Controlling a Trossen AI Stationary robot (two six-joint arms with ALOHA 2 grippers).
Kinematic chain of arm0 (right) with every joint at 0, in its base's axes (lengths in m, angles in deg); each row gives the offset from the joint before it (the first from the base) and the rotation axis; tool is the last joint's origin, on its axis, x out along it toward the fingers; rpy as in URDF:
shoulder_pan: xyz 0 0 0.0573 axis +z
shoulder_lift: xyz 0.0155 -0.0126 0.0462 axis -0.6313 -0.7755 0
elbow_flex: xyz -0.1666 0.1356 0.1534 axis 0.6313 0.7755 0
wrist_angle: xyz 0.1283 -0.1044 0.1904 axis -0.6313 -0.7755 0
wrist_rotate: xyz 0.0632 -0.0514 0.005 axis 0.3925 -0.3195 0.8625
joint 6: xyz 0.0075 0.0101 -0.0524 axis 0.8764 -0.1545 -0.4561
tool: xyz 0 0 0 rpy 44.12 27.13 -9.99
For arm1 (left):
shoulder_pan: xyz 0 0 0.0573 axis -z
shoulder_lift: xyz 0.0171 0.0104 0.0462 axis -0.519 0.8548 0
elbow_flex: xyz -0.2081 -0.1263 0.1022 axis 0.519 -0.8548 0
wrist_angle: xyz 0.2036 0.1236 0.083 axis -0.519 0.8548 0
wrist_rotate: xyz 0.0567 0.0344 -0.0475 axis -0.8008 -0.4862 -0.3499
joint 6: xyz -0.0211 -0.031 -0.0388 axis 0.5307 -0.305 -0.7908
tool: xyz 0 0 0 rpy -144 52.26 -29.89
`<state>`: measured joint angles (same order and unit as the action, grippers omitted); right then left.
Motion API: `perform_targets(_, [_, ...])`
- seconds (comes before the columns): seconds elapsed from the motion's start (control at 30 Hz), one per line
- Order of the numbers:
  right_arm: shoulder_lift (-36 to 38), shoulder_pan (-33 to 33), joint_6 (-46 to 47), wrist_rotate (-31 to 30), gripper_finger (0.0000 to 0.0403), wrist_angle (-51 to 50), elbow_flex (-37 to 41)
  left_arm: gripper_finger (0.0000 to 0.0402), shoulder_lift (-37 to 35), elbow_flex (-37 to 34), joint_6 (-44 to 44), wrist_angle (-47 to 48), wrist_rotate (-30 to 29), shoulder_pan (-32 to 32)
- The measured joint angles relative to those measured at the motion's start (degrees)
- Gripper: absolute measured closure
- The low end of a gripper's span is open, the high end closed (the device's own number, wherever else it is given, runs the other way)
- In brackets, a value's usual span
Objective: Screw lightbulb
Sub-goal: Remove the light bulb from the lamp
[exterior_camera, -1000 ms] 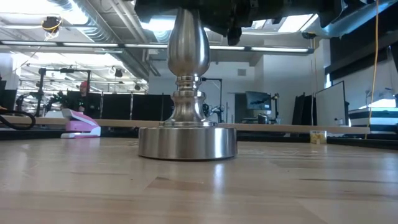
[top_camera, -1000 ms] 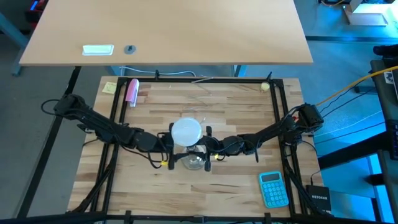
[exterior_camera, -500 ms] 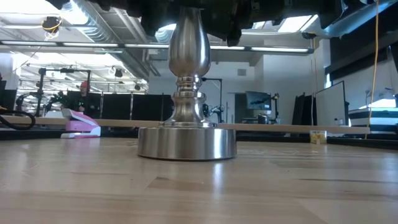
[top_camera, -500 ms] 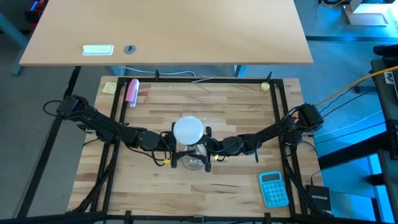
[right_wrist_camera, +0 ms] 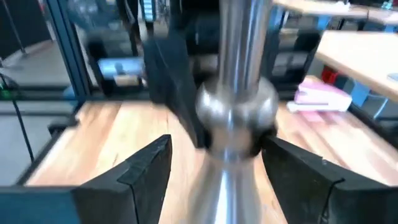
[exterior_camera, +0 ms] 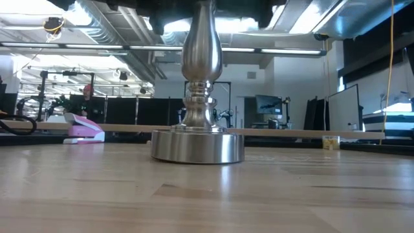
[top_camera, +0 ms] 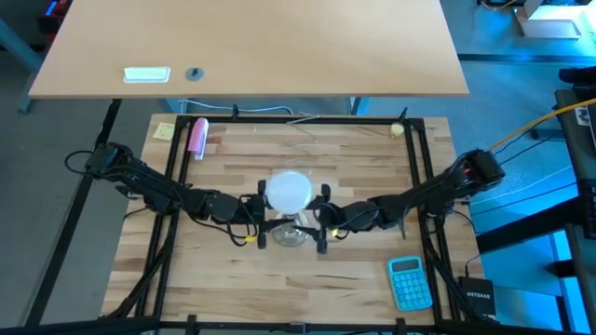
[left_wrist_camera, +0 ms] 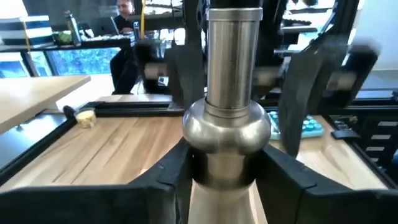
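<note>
- i take the silver lamp stand (top_camera: 291, 233) at the middle of the wooden table (top_camera: 354, 158) as my landmark; the lightbulb (top_camera: 288, 190) sits on top of it, globe up, its screw base hidden beneath the globe from above.
- the left gripper (left_wrist_camera: 222, 177) comes at the stand from its left side, and its fingers (left_wrist_camera: 165, 180) press the stem just under the round collar, so i read it as clamped on the stand.
- the right gripper (right_wrist_camera: 211, 168) faces the same stem from the opposite side; its fingers (right_wrist_camera: 146, 168) stand apart with a gap to the metal on each side, holding nothing.
- the bulb's long axis runs straight up, in line with the stem; both sets of jaws sit below the globe, on either side of the stem.
- my judgement: the right arm is the free one and must rise to the globe to turn it while the left steadies the stand.
- no containers here; a blue calculator (top_camera: 410, 282) lies to the stand's right and nearer the front edge, a pink stapler (top_camera: 197, 136) to its left at the back.
</note>
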<state>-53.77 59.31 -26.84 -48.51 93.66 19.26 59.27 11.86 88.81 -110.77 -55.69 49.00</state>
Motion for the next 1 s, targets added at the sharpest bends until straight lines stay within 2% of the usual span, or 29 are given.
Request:
perform_targets(0.17, [2.7,0.2,0.6,-0.6,0.0155,-0.9,-0.3,0.0275,-0.1,0.0,-1.0,0.2,-0.2,0.0])
perform_targets(0.43, [2.7,0.1,0.6,-0.7,0.0155,-1.5,-0.2,0.0156,0.8,0.0,-2.8,-0.1,0.2,-1.0])
perform_targets(0.6, [2.6,0.1,-0.1,-2.1,0.0155,-0.9,-0.2,0.0128,1.4,0.0,-2.6,-2.4,0.2,-2.0])
perform_targets(0.7, [2.6,0.1,-0.4,-2.6,0.0155,1.8,-0.2,0.0135,1.4,0.0,-2.5,-3.5,0.2,-2.2])
perform_targets(0.8, [2.9,0.1,-0.7,-2.6,0.0155,5.5,-0.2,0.0163,2.3,0.0,-1.5,-3.9,0.2,-2.2])
perform_targets(0.9, [3.1,0.1,-1.8,-2.6,0.0155,10.0,-0.2,0.0214,3.7,0.0,-1.5,-4.5,0.2,-2.1])
perform_targets(1.0, [3.3,0.1,-2.0,-2.6,0.0155,9.5,-1.5,0.0272,4.1,0.0,-1.1,-4.0,0.4,-2.1])
